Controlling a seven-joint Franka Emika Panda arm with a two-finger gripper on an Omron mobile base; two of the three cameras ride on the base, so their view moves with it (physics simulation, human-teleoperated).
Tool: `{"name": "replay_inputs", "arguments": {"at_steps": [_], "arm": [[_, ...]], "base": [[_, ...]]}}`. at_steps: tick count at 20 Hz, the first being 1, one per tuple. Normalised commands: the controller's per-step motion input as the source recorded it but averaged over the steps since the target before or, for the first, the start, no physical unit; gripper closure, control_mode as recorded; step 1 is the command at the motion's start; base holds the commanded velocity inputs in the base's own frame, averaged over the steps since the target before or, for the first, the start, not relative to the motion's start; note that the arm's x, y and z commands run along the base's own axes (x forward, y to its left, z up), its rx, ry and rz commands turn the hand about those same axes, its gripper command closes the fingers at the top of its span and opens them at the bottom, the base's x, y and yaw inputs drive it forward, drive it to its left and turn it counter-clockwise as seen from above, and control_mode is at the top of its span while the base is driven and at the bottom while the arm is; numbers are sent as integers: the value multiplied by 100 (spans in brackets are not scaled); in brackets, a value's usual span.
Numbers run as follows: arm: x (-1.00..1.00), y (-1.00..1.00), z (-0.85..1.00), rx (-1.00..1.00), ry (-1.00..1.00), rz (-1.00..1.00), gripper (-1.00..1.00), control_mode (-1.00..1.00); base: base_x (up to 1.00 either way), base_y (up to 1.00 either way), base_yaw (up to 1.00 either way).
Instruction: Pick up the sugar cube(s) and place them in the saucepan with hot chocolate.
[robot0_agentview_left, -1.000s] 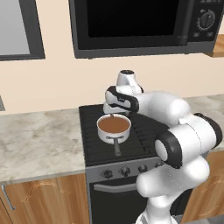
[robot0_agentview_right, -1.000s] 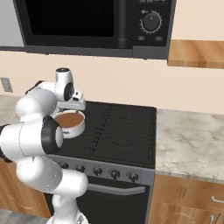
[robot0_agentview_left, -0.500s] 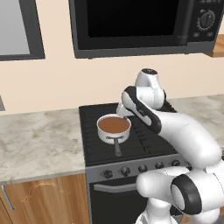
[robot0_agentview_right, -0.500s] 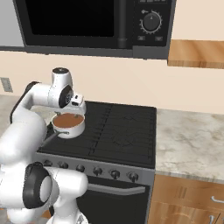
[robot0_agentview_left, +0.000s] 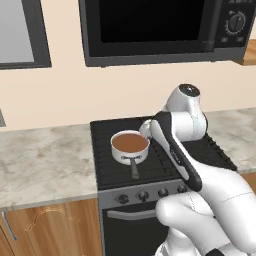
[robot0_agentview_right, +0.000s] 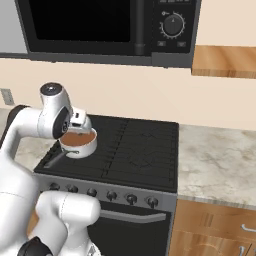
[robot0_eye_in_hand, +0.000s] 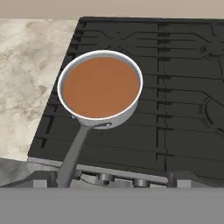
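Observation:
The saucepan with hot chocolate (robot0_eye_in_hand: 119, 117) stands on the front left burner, brown liquid up to near its rim, its dark handle (robot0_eye_in_hand: 73, 154) pointing at the stove's front. The saucepan (robot0_agentview_left: 128, 156) also shows in the left base view, and the saucepan (robot0_agentview_right: 83, 149) in the right base view. My gripper (robot0_agentview_right: 80, 122) hovers high above the stove's front, and the gripper (robot0_agentview_left: 145, 129) is mostly hidden behind my forearm. It is open, with nothing between its fingers. The sugar cubes are out of view.
The black stovetop (robot0_agentview_right: 136, 146) has bare grates to the right of the pan, with knobs (robot0_agentview_left: 143, 195) along its front. A microwave (robot0_agentview_left: 150, 30) hangs low above the stove. Marble counter (robot0_agentview_left: 45, 160) lies left of the stove, and more counter (robot0_agentview_right: 215, 155) to its right.
My arm has folded back toward the base. The hand has shifted from over the pan's middle to its near side. The jaws stay wide and the pan has not moved.

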Motion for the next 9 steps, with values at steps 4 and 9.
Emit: {"name": "replay_inputs", "arguments": {"at_steps": [4, 9], "arm": [[0, 0, 0, 0, 0, 0, -100, -100], [0, 0, 0, 0, 0, 0, -100, -100]], "base": [[0, 0, 0], [0, 0, 0]]}}
